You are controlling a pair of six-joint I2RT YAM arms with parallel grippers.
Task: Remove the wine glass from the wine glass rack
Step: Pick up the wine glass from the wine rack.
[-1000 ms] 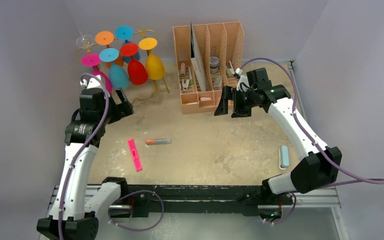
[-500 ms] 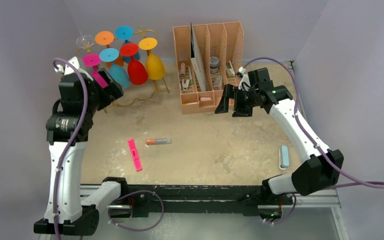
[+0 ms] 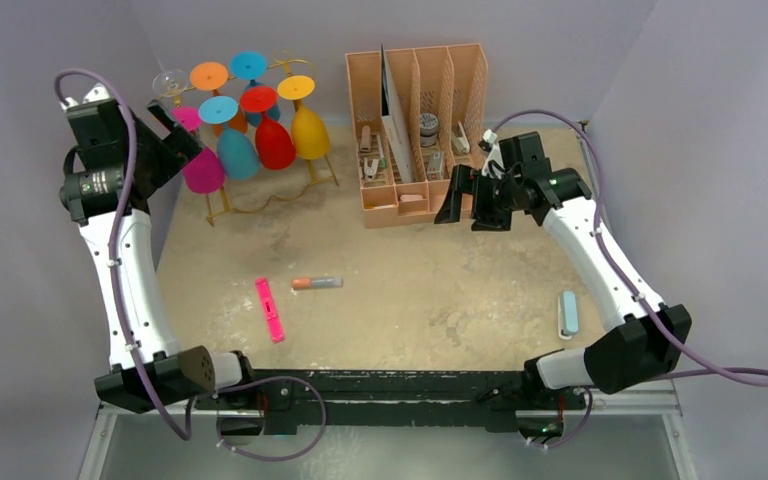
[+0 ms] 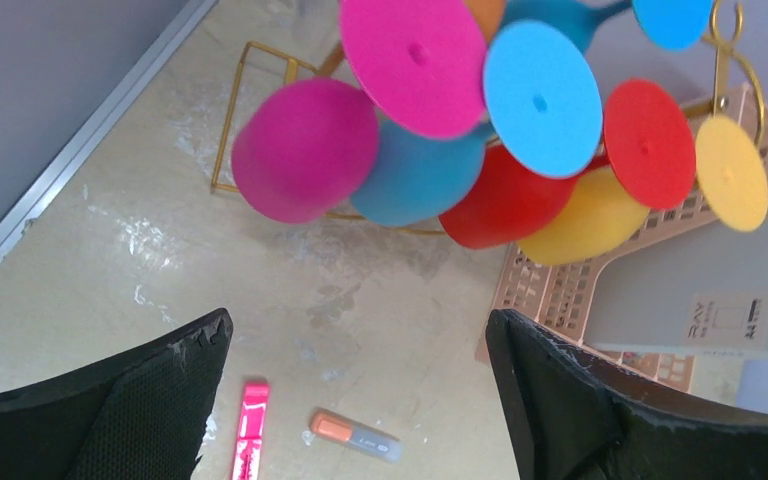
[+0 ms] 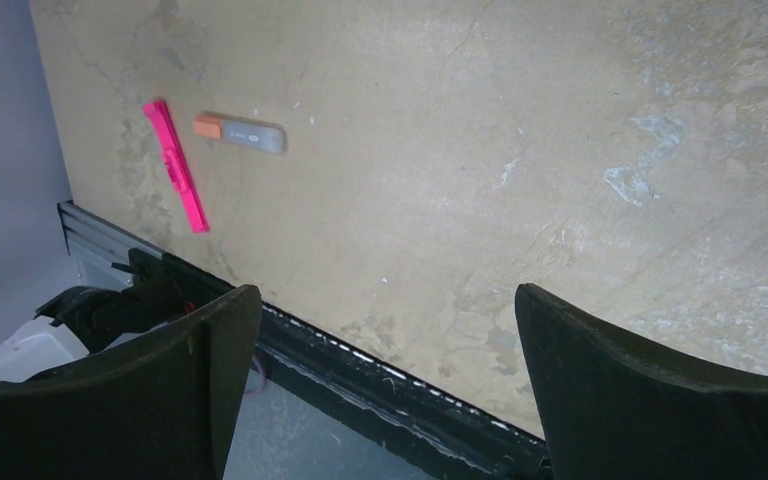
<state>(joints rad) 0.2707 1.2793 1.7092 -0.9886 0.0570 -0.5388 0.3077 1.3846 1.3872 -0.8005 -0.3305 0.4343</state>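
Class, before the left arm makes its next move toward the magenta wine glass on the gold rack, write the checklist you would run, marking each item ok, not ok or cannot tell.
1. Left gripper open: ok, jaws wide apart, nothing between them.
2. Magenta wine glass hanging on the wine glass rack: ok, bowl down.
3. Gripper around the glass: not ok, the glass lies beyond the fingertips, apart from them.
4. Gap between the magenta bowl and the blue glass beside it: cannot tell, they overlap in the wrist view.
5. Right gripper out of the way: ok, open, by the peach organiser, away from the rack.
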